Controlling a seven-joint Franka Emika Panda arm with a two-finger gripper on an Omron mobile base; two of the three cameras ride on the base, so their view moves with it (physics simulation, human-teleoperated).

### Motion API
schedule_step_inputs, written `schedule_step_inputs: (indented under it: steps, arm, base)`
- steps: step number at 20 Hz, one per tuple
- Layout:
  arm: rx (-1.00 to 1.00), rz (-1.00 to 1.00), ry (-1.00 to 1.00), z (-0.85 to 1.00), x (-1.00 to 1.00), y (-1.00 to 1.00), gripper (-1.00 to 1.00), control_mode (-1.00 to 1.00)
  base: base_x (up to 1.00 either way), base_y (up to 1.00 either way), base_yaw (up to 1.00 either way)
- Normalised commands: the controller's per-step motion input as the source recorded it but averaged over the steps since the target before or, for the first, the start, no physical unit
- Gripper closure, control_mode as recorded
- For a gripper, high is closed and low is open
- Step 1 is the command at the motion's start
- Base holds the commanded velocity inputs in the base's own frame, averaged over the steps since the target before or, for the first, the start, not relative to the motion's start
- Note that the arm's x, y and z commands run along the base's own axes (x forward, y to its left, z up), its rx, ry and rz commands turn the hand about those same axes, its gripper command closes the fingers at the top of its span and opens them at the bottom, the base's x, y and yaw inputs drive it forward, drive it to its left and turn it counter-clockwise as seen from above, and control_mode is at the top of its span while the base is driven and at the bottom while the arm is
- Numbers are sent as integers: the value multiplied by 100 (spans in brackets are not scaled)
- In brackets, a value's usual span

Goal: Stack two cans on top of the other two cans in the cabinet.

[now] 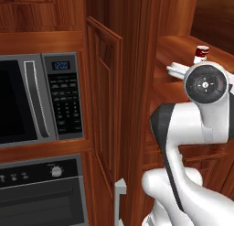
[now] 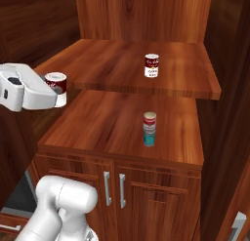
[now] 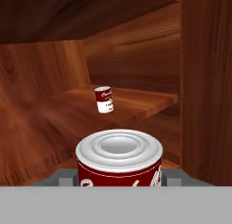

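two stacks to build, and one looks done: on the lower shelf [image 2: 97,128] of the cabinet [image 2: 146,15] a red can with a pale top [image 2: 150,120] sits squarely on the teal can [image 2: 149,137], right of centre and toward the near edge. on the upper shelf [image 2: 122,59] the soup tin [image 2: 152,65] stands alone and upright, right of the middle, its top bare.

the end effector [image 2: 54,91] is clamped on the white can with the red band [image 2: 56,87], fingers either side of it low down, out at the left near corner of the upper shelf. from the hand view that can [image 3: 118,159] fills the near foreground, its ringed lid level, with the soup tin [image 3: 104,99] far ahead and slightly left of it. in the left base view the soup tin pokes up just past the arm's wrist, beside the open cabinet door [image 1: 105,106].

my read: this is the carry toward the soup tin. to do it well, keep the can upright, travel right and farther in above the shelf, and stay high enough that its base clears the tin's rim. line the two axes up before lowering, come down straight, and release only once the base rests flat on the lid. an off-centre landing could tip the tin or send the can rolling. the cabinet's right wall stands close to the tin, so that's the side to watch.
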Motion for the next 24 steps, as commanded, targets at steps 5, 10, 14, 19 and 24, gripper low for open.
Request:
schedule_step_inputs:
  steps: [5,10,14,19,24]
  arm:
    - [-25,-16,-20,18,8,-20,100,-100]
    - [-19,-15,-9,26,16,-22,100,-100]
    - [-3,-15,4,44,9,-28,100,-100]
    - [0,-11,11,38,10,-26,100,-100]
    - [0,-4,14,14,39,-13,100,-100]
  base:
    - [0,0,0]
    - [0,0,0]
    - [0,0,0]
    - [0,0,0]
    - [0,0,0]
